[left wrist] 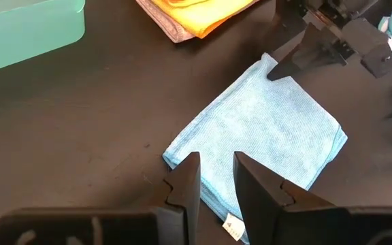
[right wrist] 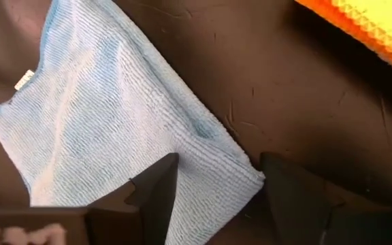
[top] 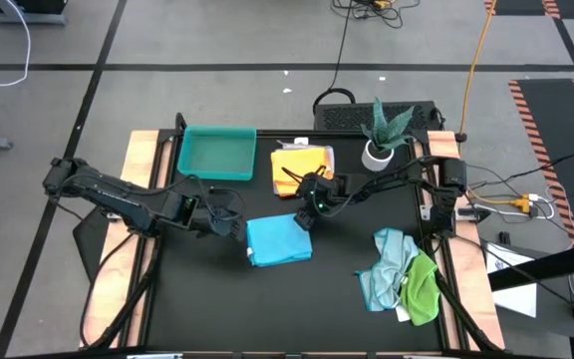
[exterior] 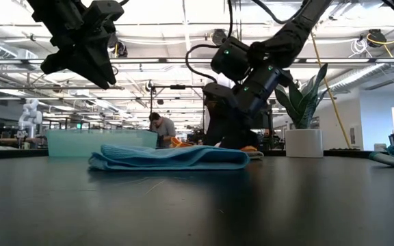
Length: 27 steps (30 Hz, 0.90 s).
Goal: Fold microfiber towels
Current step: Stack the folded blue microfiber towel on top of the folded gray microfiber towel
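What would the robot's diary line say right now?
blue towel: folded, flat on table | left gripper: open, above it | right gripper: open, over its corner | holding: nothing

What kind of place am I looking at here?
Probably a robotics lab or workshop in a big open industrial hall: exposed ceiling beams, cables on a grey floor with hazard striping, and a person at benches behind.

Left claw (left wrist: pixel 216 178) slightly parted; right claw (right wrist: pixel 220 178) wide.
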{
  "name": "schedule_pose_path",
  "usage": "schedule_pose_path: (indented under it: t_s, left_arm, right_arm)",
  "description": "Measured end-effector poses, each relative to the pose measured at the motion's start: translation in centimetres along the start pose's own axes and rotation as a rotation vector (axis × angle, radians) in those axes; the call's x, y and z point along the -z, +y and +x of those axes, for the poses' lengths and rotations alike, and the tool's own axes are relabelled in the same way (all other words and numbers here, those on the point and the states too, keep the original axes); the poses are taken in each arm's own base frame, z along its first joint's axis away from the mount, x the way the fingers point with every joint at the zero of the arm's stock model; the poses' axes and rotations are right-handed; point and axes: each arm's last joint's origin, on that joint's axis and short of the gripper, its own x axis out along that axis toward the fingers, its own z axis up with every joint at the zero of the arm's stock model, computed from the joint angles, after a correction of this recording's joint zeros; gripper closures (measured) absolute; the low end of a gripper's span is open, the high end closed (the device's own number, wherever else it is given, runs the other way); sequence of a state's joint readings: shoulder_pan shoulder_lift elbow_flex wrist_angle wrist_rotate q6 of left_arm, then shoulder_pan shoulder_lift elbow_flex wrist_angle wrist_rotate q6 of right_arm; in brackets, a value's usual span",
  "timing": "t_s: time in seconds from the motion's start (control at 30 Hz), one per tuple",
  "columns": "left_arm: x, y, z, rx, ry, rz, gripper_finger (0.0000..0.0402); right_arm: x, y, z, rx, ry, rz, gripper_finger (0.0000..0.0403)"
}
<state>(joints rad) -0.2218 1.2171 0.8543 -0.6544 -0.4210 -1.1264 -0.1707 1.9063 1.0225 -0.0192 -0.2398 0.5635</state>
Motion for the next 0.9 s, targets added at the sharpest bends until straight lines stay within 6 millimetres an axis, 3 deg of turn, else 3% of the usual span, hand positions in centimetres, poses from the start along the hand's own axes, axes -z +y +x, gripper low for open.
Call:
schedule_pose_path:
  t_s: [0.1, 0.3, 0.5, 0.67, 0.9]
  left_arm:
    - [0.0, 0.0, 0.0, 0.000, 0.000, -0.004, 0.0311]
    - [0.0, 0.0, 0.0, 0.000, 0.000, -0.004, 0.0311]
    - [0.0, 0.0, 0.0, 0.000, 0.000, -0.002, 0.0311]
    - [0.0, 0.0, 0.0, 0.000, 0.000, 0.005, 0.0311]
    - [0.0, 0.0, 0.0, 0.000, 0.000, 0.011, 0.0311]
  right_arm:
    - [0.0, 0.0, 0.0, 0.001, 0.001, 0.001, 0.0250]
    - [0.1, 0.0, 0.1, -0.004, 0.005, -0.016, 0.0386]
    - [-0.2, 0.8, -1.0, -0.069, -0.010, -0.033, 0.0399]
    - [-1.5, 2.3, -3.6, -0.116, -0.101, -0.068, 0.0400]
    - [-2.9, 3.6, -5.8, -0.148, -0.185, -0.118, 0.0401]
